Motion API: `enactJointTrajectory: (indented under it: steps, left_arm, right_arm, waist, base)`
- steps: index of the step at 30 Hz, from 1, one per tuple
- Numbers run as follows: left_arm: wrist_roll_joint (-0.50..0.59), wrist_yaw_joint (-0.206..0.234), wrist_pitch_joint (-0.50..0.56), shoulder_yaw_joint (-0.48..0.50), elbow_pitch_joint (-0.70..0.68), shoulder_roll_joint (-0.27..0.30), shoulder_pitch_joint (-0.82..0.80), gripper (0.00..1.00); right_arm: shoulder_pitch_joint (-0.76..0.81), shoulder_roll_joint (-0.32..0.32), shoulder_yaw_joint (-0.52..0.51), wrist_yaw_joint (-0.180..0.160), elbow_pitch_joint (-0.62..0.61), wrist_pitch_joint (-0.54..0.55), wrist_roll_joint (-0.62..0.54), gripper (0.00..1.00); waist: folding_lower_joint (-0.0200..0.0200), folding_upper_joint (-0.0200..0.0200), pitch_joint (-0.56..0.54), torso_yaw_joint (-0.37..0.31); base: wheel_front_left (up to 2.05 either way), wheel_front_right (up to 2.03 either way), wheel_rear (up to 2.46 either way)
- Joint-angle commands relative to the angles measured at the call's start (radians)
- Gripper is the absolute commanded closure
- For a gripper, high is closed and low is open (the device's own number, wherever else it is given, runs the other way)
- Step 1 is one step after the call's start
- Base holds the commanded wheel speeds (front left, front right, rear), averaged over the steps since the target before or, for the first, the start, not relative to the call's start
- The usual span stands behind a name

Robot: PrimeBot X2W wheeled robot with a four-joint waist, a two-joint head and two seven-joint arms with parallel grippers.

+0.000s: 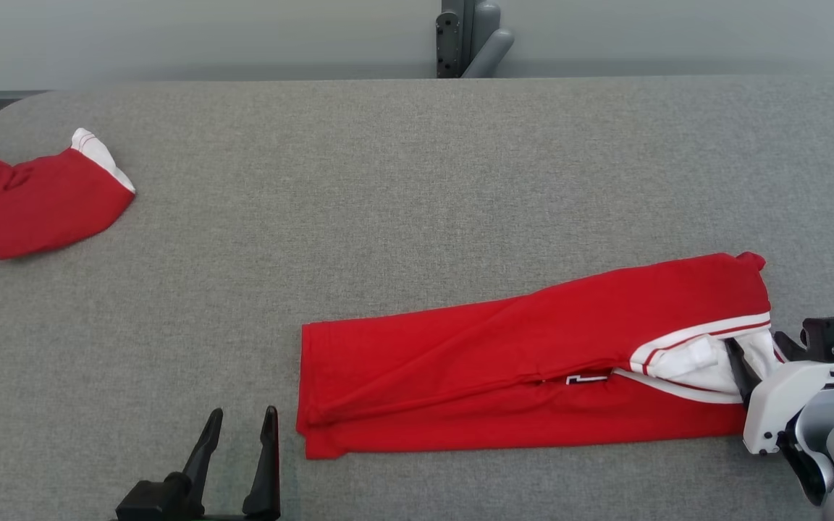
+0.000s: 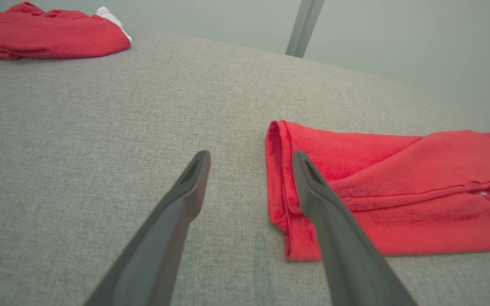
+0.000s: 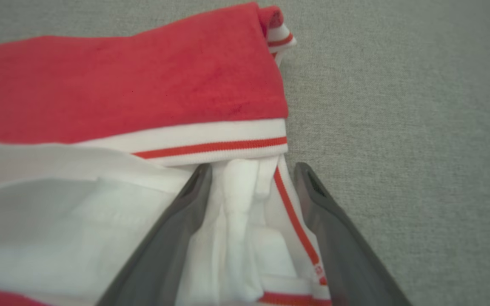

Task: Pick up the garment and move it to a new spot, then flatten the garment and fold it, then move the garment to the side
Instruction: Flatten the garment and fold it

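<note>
Both jaws gape: right gripper astride the garment, on its ribbed white collar; left gripper over woven grey surface.

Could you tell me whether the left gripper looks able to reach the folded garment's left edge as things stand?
Probably yes: the left gripper stands open just beside the folded garment, with bare table between them.

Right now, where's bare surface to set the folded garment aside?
Widest bare stretch: the grey surface between the second red garment at far left and the folded garment, running to the back edge. Also bare ahead of left gripper. Crowded near right, where right gripper straddles the collar.
</note>
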Motion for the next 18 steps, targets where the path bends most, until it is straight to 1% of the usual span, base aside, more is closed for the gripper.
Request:
enactJointTrajectory:
  steps: [1, 10, 11, 12, 13, 15, 18]
  left_arm:
    - [0.006, -0.005, -0.002, 0.006, 0.003, -0.003, -0.019, 0.00]
    - [0.006, -0.014, -0.002, 0.011, 0.013, -0.015, -0.036, 0.00]
    - [0.007, -0.015, -0.002, 0.011, 0.015, -0.015, -0.037, 0.00]
    - [0.006, -0.016, -0.002, 0.012, 0.015, -0.016, -0.037, 0.00]
    - [0.006, -0.016, -0.002, 0.014, 0.015, -0.016, -0.037, 0.00]
    - [0.006, -0.016, -0.002, 0.016, 0.015, -0.018, -0.033, 0.00]
    - [0.007, -0.017, -0.002, 0.017, 0.017, -0.020, -0.028, 0.00]
  right_arm:
    - [-0.005, -0.007, 0.013, -0.001, 0.011, 0.014, 0.011, 0.00]
    - [-0.009, -0.046, 0.121, -0.001, 0.014, 0.148, 0.145, 0.00]
    - [-0.003, -0.047, 0.135, -0.001, 0.007, 0.165, 0.168, 0.43]
    - [0.002, -0.047, 0.144, -0.001, -0.003, 0.174, 0.191, 0.93]
    - [0.006, -0.049, 0.154, 0.000, -0.014, 0.182, 0.216, 1.00]
    - [0.015, -0.056, 0.172, 0.000, -0.039, 0.196, 0.265, 1.00]
    - [0.016, -0.086, 0.182, 0.000, -0.074, 0.198, 0.328, 1.00]
  waist:
    - [0.0000, -0.0001, 0.012, 0.005]
    - [0.0000, -0.0001, 0.036, 0.017]
    - [0.0000, -0.0001, 0.037, 0.018]
    - [0.0000, -0.0001, 0.037, 0.018]
    - [0.0000, -0.0001, 0.037, 0.018]
    - [0.0000, -0.0001, 0.035, 0.015]
    - [0.0000, -0.0001, 0.032, 0.009]
  base:
    - [0.00, 0.00, 0.00]
    - [0.00, 0.00, 0.00]
    - [0.00, 0.00, 0.00]
    - [0.00, 0.00, 0.00]
    - [0.00, 0.00, 0.00]
    - [0.00, 0.00, 0.00]
    - [0.00, 0.00, 0.00]
